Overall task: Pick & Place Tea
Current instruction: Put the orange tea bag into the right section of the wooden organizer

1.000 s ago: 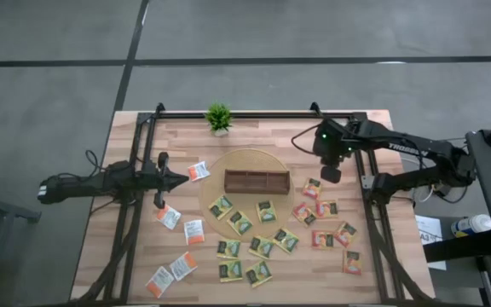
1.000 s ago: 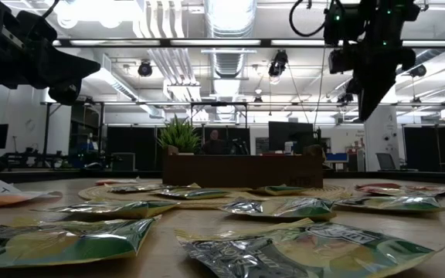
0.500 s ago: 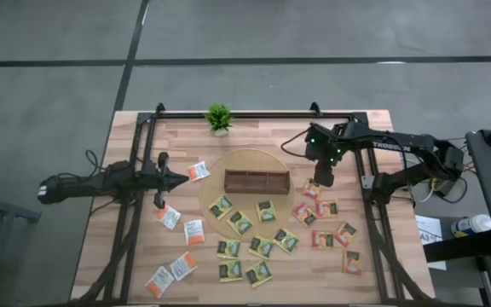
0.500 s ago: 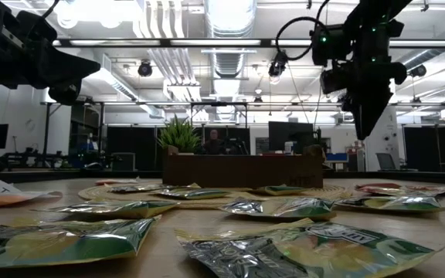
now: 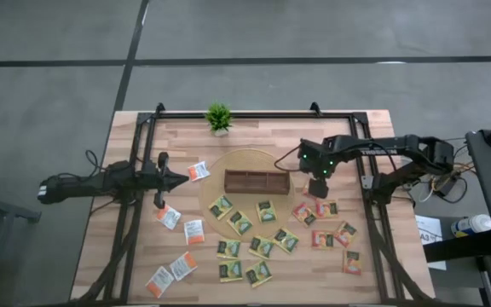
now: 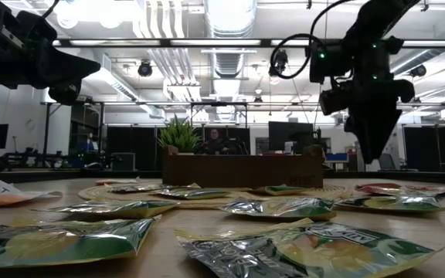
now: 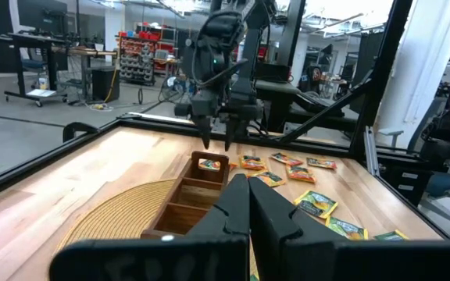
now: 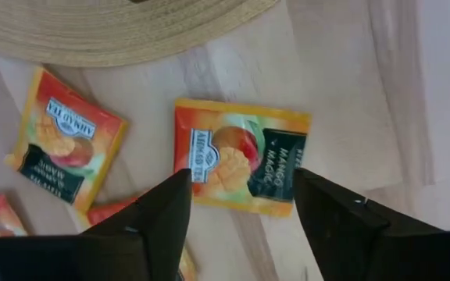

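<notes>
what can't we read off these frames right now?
- Red sachet under the right gripper: right wrist view, fingers cover its near corners; contact not visible.
- Tray compartments: high view too small; low view shows only its wall.
- Same sachet: high view, the open right gripper hides it.
- Left gripper shut; sachets beneath it out of view.

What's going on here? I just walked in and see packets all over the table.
The robot is sorting tea sachets. The right gripper hangs with open jaws directly above a red-pink sachet lying on the wood beside the round woven mat, not yet gripping it. The left gripper waits shut at the table's left side. The brown tray sits on the mat; the other sachets lie scattered around.
</notes>
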